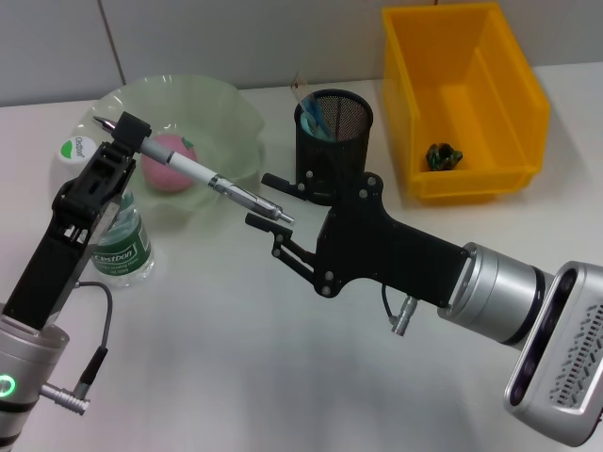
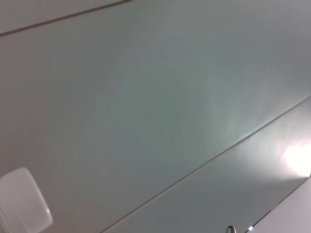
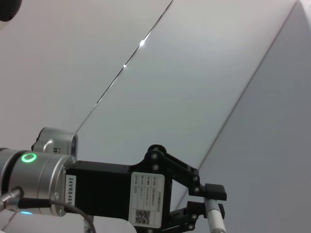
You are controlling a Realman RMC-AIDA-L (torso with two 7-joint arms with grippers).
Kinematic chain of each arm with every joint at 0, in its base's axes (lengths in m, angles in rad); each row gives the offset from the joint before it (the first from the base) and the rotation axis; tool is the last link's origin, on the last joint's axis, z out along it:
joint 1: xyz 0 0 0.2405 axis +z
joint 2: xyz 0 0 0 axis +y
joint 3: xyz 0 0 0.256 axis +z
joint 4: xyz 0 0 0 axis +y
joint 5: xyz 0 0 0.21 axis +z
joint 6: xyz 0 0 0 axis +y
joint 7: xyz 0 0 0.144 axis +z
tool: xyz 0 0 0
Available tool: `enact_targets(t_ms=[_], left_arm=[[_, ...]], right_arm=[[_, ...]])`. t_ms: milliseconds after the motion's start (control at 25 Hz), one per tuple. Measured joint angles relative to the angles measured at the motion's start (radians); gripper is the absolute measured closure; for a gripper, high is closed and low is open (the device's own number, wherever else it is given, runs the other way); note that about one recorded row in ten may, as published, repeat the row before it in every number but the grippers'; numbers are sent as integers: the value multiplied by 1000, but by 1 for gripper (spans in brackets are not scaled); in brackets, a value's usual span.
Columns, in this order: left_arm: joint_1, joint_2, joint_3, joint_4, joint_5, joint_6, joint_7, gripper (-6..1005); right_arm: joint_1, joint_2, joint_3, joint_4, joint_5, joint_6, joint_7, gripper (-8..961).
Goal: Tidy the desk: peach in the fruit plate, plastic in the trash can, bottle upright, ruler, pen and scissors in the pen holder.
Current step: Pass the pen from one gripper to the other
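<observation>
1. My left gripper [image 1: 129, 132] was raised above the white tabletop [image 1: 236, 358], in front of the pale green translucent fruit plate [image 1: 236, 113]. Its fingers were closed on one end of the white and silver ballpoint pen [image 1: 203, 174].
2. The pen ran slanting from my left fingers toward my right gripper [image 1: 271, 200]. Its metal end lay between my right fingers, which stood narrowly apart on either side of it; whether they touched the pen I could not tell.
3. My right gripper hung just in front of the black mesh pen holder [image 1: 344, 132], which stood upright on the tabletop with a few items already poking out of its top.
4. The pink peach [image 1: 170, 162] lay inside the fruit plate.
5. The clear plastic bottle with the green label [image 1: 121, 245] stood upright just beside the plate, partly hidden behind my left arm.
6. The yellow plastic bin [image 1: 490, 113] sat well to the right of the pen holder, with a small dark crumpled piece [image 1: 441, 156] in it.
7. In the right wrist view, my left gripper [image 3: 214, 201] appeared with its fingers clamped on the white pen barrel [image 3: 215, 221]. The left wrist view showed mostly pale wall panels.
</observation>
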Motion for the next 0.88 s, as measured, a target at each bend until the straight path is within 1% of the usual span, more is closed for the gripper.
enact_targets(t_ms=[200, 400, 800, 880], left_arm=[[-1, 0, 0, 0, 0, -2, 0, 771], [-6, 0, 0, 0, 0, -3, 0, 769], [-6, 0, 0, 3, 0, -4, -4, 764], [-6, 0, 0, 6, 0, -3, -10, 763]], right_arm=[[0, 0, 2, 0, 0, 0, 0, 702], [0, 0, 2, 0, 0, 0, 0, 778], [5, 0, 4, 0, -17, -2, 0, 784], [5, 0, 5, 0, -22, -2, 0, 804]])
